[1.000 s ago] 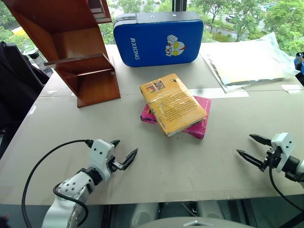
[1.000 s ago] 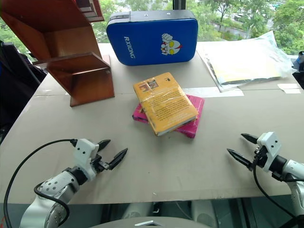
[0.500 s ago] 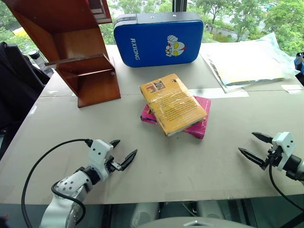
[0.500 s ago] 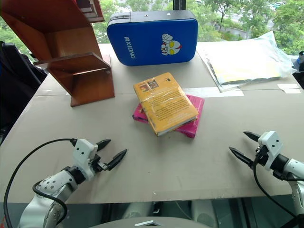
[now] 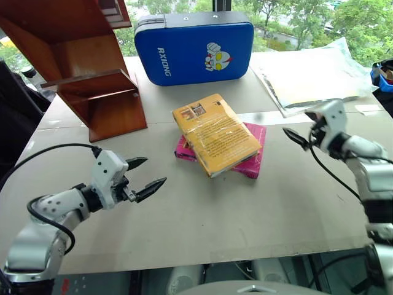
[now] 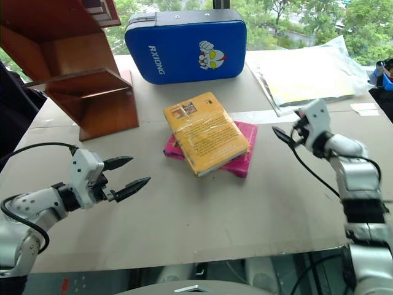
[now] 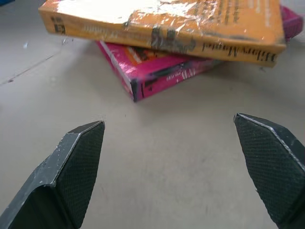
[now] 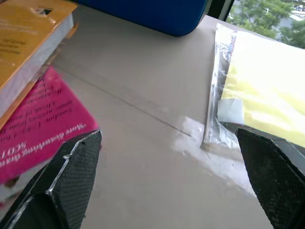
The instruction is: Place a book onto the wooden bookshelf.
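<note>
The thick yellow-orange book point(image 5: 215, 134) lies flat in the middle of the table, on top of a thinner pink book point(image 5: 250, 158). The wooden bookshelf point(image 5: 92, 74) stands at the far left. My left gripper point(image 5: 155, 171) hovers open to the left of the books and points at them; its wrist view shows the yellow spine point(image 7: 167, 33) over the pink book point(image 7: 162, 71). My right gripper point(image 5: 296, 123) is open just right of the books, above the table, with the book's page edge point(image 8: 28, 43) beside one finger. Neither gripper holds anything.
A blue case point(image 5: 193, 43) stands at the back behind the books. A clear plastic sleeve with yellow papers point(image 5: 313, 77) lies at the back right, close to my right gripper. The table's front edge point(image 5: 215, 258) is near me.
My right gripper has swung up and forward from the front right to just right of the books. My left gripper has risen off the table. The books have not moved.
</note>
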`<action>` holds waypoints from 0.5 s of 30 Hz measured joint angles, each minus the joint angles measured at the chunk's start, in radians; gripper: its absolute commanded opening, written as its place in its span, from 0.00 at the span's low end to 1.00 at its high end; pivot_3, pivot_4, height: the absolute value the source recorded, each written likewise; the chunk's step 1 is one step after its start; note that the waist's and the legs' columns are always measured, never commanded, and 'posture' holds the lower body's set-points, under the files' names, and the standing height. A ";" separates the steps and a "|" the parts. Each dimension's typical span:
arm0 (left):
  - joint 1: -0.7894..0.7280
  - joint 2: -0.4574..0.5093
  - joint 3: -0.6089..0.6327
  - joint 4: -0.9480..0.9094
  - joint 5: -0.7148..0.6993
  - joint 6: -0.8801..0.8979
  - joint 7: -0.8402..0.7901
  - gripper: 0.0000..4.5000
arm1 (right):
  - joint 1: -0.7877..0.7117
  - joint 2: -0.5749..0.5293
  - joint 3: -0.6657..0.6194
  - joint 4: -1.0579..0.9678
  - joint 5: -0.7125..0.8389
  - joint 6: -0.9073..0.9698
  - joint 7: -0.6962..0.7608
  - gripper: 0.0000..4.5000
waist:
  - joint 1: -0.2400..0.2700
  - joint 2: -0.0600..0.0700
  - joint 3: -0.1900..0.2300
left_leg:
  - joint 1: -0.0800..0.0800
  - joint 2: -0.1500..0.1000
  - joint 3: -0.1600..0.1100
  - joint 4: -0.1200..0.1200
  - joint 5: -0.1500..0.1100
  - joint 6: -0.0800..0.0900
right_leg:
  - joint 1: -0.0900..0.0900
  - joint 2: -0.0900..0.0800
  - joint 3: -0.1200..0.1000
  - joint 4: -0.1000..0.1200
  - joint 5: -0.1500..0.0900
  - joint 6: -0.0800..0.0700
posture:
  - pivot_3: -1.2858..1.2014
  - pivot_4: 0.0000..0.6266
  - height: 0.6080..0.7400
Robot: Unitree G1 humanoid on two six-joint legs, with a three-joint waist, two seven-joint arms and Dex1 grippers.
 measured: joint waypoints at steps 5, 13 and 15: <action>-0.074 0.073 0.051 0.009 -0.073 0.050 -0.083 1.00 | -0.291 0.147 0.074 0.411 -0.098 -0.135 -0.042 0.25 | -0.004 -0.002 0.003 | -0.001 0.000 0.000 -0.005 0.002 -0.004 | -0.001 0.000 0.000 -0.003 0.002 0.004 | 0.52 0.24 1.00; -0.065 0.083 0.093 0.011 -0.096 0.072 -0.109 1.00 | -0.435 0.267 0.099 0.746 -0.176 -0.316 -0.051 0.01 | -0.007 -0.001 0.004 | -0.004 0.000 0.004 -0.008 0.002 -0.006 | -0.007 -0.001 0.004 -0.004 0.002 0.004 | 0.52 0.24 1.00; -0.062 0.083 0.096 0.011 -0.095 0.072 -0.109 1.00 | -0.439 0.271 0.100 0.760 -0.179 -0.326 -0.047 0.01 | -0.010 -0.001 0.004 | -0.003 0.000 0.004 -0.008 0.002 -0.006 | -0.007 -0.001 0.004 -0.003 0.003 0.004 | 0.52 0.24 1.00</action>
